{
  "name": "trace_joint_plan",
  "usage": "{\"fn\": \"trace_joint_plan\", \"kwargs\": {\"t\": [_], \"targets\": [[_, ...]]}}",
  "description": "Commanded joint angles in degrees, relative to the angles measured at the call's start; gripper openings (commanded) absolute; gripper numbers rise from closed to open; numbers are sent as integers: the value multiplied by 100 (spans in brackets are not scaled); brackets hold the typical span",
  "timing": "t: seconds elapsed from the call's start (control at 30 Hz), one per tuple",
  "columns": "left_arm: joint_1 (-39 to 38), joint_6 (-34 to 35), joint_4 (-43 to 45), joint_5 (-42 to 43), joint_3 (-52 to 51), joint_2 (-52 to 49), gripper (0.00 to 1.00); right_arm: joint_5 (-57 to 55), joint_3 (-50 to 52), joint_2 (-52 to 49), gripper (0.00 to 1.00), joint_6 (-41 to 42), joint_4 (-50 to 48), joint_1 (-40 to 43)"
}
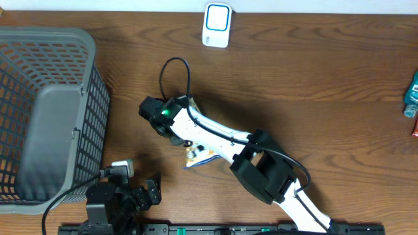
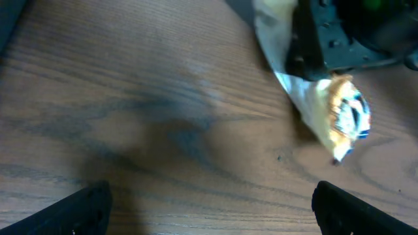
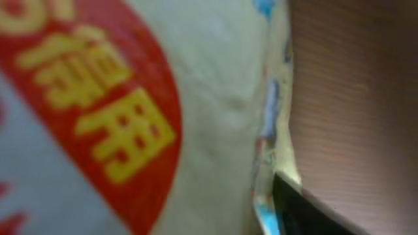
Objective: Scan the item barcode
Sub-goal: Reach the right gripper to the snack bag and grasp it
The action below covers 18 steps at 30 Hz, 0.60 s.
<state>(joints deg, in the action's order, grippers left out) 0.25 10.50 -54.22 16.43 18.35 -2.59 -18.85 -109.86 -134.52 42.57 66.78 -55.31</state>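
Note:
The item is a white snack packet (image 1: 196,156) with a red patch and yellow characters; it lies on the wooden table near the middle. It fills the right wrist view as packet (image 3: 130,98), and no barcode shows on it. My right gripper (image 1: 191,150) is down on it, one black finger (image 3: 307,212) pressed against its crimped edge, the jaws closing on it. In the left wrist view the packet (image 2: 333,108) sticks out from under the right gripper's black body (image 2: 317,46). The white and blue scanner (image 1: 217,25) stands at the far edge. My left gripper (image 2: 212,209) hangs open over bare wood, left of the packet.
A large grey plastic basket (image 1: 91,98) takes up the left side of the table. A teal bottle (image 1: 411,94) and a red item (image 1: 415,127) sit at the right edge. The right arm's black cable (image 1: 171,65) loops toward the scanner.

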Motion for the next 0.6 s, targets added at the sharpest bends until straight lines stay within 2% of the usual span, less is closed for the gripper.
{"fn": "trace_joint_plan", "kwargs": {"t": [0.0, 0.07, 0.1, 0.23, 0.3, 0.4, 0.47, 0.57], "targets": [[-22, -33, -63, 48, 17, 0, 98, -293, -7, 59, 26, 811, 343, 13], [-22, -33, -63, 48, 17, 0, 98, -186, -33, 120, 7, 452, 520, 52], [-22, -33, -63, 48, 17, 0, 98, -114, -70, 155, 1, 251, 595, 76], [-22, -33, -63, 48, 17, 0, 98, 459, -343, 435, 1, -767, 953, 339], [-22, -33, -63, 48, 17, 0, 98, 1152, -457, 667, 1, -1572, 1040, 575], [-22, -33, -63, 48, 17, 0, 98, 2804, -468, 1045, 1, -3399, 1058, 1049], [-22, -33, -63, 48, 17, 0, 98, 4323, -468, 1189, 1, -4798, 1241, 1484], [-22, -33, -63, 50, 17, 0, 98, 5912, -459, 1198, 1, -5783, 1550, 2098]]}}
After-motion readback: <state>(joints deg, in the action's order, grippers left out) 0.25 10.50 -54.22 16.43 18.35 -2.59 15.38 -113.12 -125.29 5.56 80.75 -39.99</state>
